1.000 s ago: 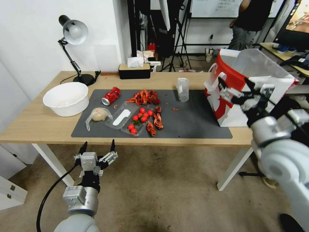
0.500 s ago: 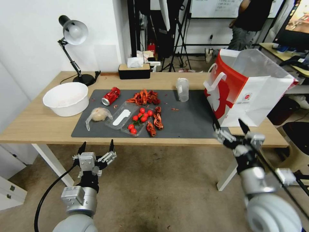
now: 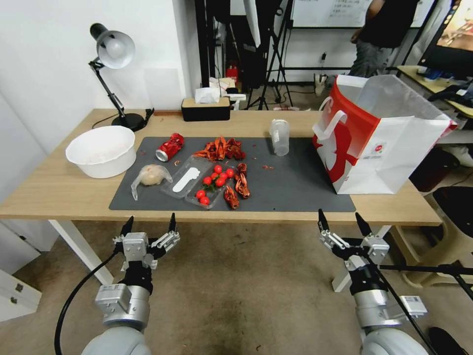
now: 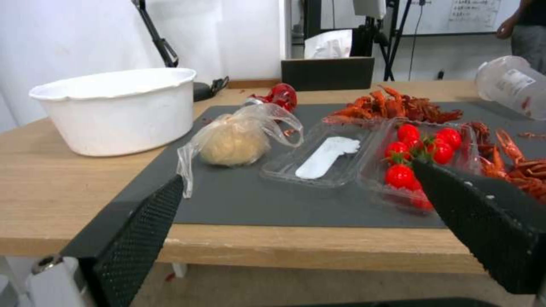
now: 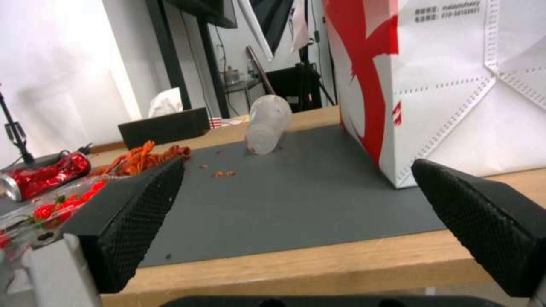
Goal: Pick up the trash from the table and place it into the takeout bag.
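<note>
Lab or office test space, not a home. Light-wood table [image 3: 59, 192] with white legs against a plain white wall, black desk lamp [image 3: 112, 54] at 10 o'clock, tissue box [image 3: 205, 107] at 12. Behind it: black tripods [image 3: 276, 54], stands and cables, whiteboard [image 3: 325, 12] at 1 o'clock, monitor [image 3: 456, 34] on another desk at 2. Worn concrete floor [image 3: 236, 291].

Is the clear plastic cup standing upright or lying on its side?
Lying on its side: the clear plastic cup rests lengthwise on the mat.
</note>
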You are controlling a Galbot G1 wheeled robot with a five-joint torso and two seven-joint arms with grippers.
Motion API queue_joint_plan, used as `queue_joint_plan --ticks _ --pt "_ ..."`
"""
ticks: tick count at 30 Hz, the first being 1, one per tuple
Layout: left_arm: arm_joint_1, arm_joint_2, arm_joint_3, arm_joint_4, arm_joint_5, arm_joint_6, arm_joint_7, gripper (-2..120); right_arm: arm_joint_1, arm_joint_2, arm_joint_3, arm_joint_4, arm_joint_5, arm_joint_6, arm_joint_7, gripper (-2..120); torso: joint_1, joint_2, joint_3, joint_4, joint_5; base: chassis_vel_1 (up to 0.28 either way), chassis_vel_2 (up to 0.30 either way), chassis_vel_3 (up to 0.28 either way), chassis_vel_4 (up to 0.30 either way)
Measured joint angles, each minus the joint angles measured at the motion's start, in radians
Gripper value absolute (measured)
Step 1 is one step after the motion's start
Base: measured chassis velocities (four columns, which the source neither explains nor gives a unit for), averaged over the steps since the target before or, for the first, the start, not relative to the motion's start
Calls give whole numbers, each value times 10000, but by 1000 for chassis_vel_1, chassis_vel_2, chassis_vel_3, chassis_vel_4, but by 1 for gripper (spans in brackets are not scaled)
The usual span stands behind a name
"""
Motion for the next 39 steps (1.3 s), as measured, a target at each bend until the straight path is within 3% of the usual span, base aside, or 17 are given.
queue_joint_plan --ticks 27,31,39 --pt "-14 -62 -71 26 -4 7 33 100 439 -63 -101 -78 65 -367 -15 100 2 0 0 -3 0 0 0 0 0" --pt "-13 -72 -69 22 -2 12 35 100 820 -105 -186 -71 100 -661 21 100 2 0 0 -1 1 0 0 0 0" --pt "29 -118 -73 -11 51 18 52 100 3015 -713 -866 -410 506 -1829 324 100 3 0 1 -1 1 0 0 0 0"
